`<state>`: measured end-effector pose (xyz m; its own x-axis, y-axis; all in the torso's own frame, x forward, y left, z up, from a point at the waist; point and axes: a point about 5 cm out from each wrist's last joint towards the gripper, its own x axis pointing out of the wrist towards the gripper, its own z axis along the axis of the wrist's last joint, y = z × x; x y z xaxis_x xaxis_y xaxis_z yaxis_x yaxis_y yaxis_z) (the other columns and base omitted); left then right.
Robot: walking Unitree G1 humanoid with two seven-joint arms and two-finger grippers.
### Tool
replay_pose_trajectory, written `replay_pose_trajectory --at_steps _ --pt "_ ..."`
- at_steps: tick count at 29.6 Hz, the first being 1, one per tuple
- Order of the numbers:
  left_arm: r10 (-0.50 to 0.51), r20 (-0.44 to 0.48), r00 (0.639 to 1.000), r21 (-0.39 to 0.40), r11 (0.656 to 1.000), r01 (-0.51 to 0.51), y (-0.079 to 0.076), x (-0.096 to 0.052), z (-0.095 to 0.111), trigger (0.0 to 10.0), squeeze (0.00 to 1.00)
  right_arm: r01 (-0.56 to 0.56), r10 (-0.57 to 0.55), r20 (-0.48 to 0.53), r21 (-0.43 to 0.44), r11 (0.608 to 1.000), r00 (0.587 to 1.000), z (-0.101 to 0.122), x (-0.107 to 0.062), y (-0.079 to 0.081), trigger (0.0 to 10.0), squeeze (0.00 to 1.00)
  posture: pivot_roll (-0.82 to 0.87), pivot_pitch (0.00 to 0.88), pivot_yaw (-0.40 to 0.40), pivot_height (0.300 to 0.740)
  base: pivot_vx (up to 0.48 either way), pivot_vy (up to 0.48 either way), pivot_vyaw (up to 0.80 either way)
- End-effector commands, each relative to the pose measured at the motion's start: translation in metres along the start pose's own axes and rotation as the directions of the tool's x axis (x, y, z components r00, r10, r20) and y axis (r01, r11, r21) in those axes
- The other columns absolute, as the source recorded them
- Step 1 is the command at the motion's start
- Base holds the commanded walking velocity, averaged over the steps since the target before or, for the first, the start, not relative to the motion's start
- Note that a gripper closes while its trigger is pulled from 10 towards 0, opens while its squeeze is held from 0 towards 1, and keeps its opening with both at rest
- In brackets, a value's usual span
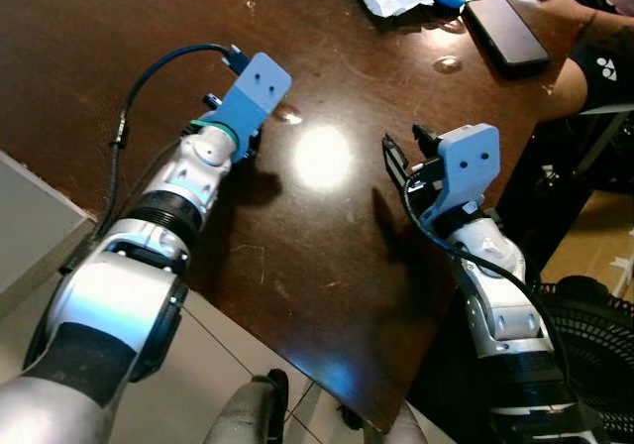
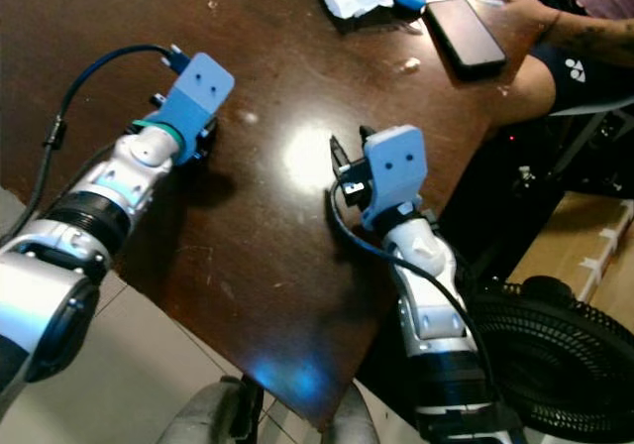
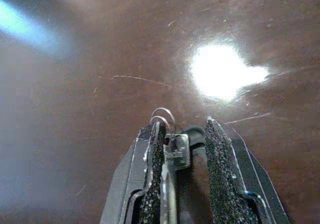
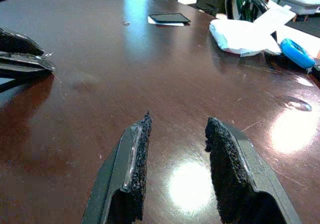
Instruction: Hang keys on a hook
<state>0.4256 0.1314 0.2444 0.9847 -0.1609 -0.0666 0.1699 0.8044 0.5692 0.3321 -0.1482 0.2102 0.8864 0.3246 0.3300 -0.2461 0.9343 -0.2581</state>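
Your left gripper (image 3: 182,134) hangs low over the dark wooden table (image 1: 119,48), and the keys (image 3: 172,146) sit between its fingers, ring poking out past the tips, jaws open around them. Your right gripper (image 4: 175,134) hovers beside it, fingers spread, nothing between. A black phone (image 1: 507,32) lies near a person's hand (image 1: 550,3)

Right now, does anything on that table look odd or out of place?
Only small things: the keys sit between the left claw fingers, pressed to one finger, the ring poking out. A wet-looking spot marks the dark table beside the phone. No hook is visible.
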Motion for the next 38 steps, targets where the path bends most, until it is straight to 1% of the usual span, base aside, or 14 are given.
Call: replay_pose_trajectory --at_steps 1,2,5,10,12,14,15,16,18,28,30,31,34,38 --pt "-0.05 -0.062 0.997 -0.042 0.998 0.047 0.0 -0.002 -0.014 10.0 0.0 0.0 0.0 -0.021 0.012 1.0 1.0 -0.006 -0.005 0.002 10.0 0.0 0.01 0.306 0.118 0.74 0.0 0.0 0.0" --pt "-0.05 -0.062 0.997 -0.042 0.998 0.047 0.0 -0.002 -0.014 10.0 0.0 0.0 0.0 -0.021 0.012 1.0 1.0 -0.006 -0.005 0.002 10.0 0.0 0.01 0.306 0.118 0.74 0.0 0.0 0.0" --pt "-0.189 -0.118 0.975 -0.165 0.972 0.168 0.005 -0.006 -0.028 10.0 0.0 0.001 -0.001 -0.02 0.014 1.0 1.0 -0.006 -0.004 0.002 10.0 0.0 0.02 0.302 0.121 0.74 0.0 0.0 0.0" --pt "-0.219 -0.122 0.968 -0.203 0.96 0.191 0.005 -0.007 -0.03 10.0 0.0 0.001 -0.001 -0.02 0.014 1.0 1.0 -0.006 -0.004 0.002 10.0 0.0 0.02 0.301 0.122 0.74 0.0 0.0 0.0" --pt "-0.25 -0.092 0.964 -0.349 0.915 0.204 0.006 -0.006 -0.022 10.0 0.0 0.004 -0.003 -0.02 0.014 1.0 1.0 -0.006 -0.004 0.002 10.0 0.0 0.02 0.301 0.121 0.74 0.0 0.0 0.0" --pt "-0.25 -0.092 0.964 -0.349 0.915 0.204 0.006 -0.006 -0.022 10.0 0.0 0.004 -0.003 -0.02 0.014 1.0 1.0 -0.006 -0.004 0.002 10.0 0.0 0.02 0.301 0.121 0.74 0.0 0.0 0.0" --pt "-0.254 -0.06 0.965 -0.412 0.887 0.208 0.009 -0.005 -0.014 10.0 0.0 0.005 -0.005 -0.021 0.013 1.0 1.0 -0.007 -0.005 0.001 10.0 0.0 0.02 0.302 0.121 0.74 0.0 0.0 0.0" --pt "-0.254 -0.06 0.965 -0.412 0.887 0.208 0.009 -0.005 -0.014 10.0 0.0 0.005 -0.005 -0.021 0.013 1.0 1.0 -0.007 -0.005 0.001 10.0 0.0 0.02 0.302 0.121 0.74 0.0 0.0 0.0" --pt "-0.211 0.0 0.977 -0.46 0.868 0.188 0.019 -0.004 0.004 10.0 0.0 0.008 -0.008 -0.023 0.012 1.0 1.0 -0.007 -0.006 0.0 10.0 0.0 0.01 0.302 0.122 0.74 0.0 0.0 0.0" --pt "-0.133 0.074 0.988 -0.424 0.893 0.152 0.036 -0.005 0.025 10.0 0.0 0.008 -0.008 -0.023 0.015 1.0 1.0 -0.007 -0.006 0.001 10.0 0.0 0.02 0.307 0.12 0.74 0.0 0.0 0.0" --pt "-0.096 0.12 0.988 -0.327 0.936 0.13 0.037 -0.005 0.032 10.0 0.0 0.007 -0.006 -0.024 0.016 1.0 1.0 -0.007 -0.005 0.001 10.0 0.0 0.02 0.31 0.12 0.74 0.0 0.0 0.0" --pt "-0.096 0.12 0.988 -0.327 0.936 0.13 0.037 -0.005 0.032 10.0 0.0 0.007 -0.006 -0.024 0.016 1.0 1.0 -0.007 -0.005 0.001 10.0 0.0 0.02 0.31 0.12 0.74 0.0 0.0 0.0" --pt "-0.12 0.146 0.982 -0.232 0.961 0.152 0.026 -0.006 0.034 10.0 0.0 0.007 -0.007 -0.025 0.017 1.0 1.0 -0.007 -0.006 0.001 10.0 0.0 0.02 0.315 0.119 0.74 0.0 0.0 0.0" --pt "-0.141 0.127 0.982 -0.186 0.969 0.164 0.008 -0.005 0.029 10.0 0.0 0.007 -0.006 -0.028 0.017 1.0 1.0 -0.008 -0.006 0.001 10.0 0.0 0.02 0.315 0.119 0.74 0.0 0.0 0.0"
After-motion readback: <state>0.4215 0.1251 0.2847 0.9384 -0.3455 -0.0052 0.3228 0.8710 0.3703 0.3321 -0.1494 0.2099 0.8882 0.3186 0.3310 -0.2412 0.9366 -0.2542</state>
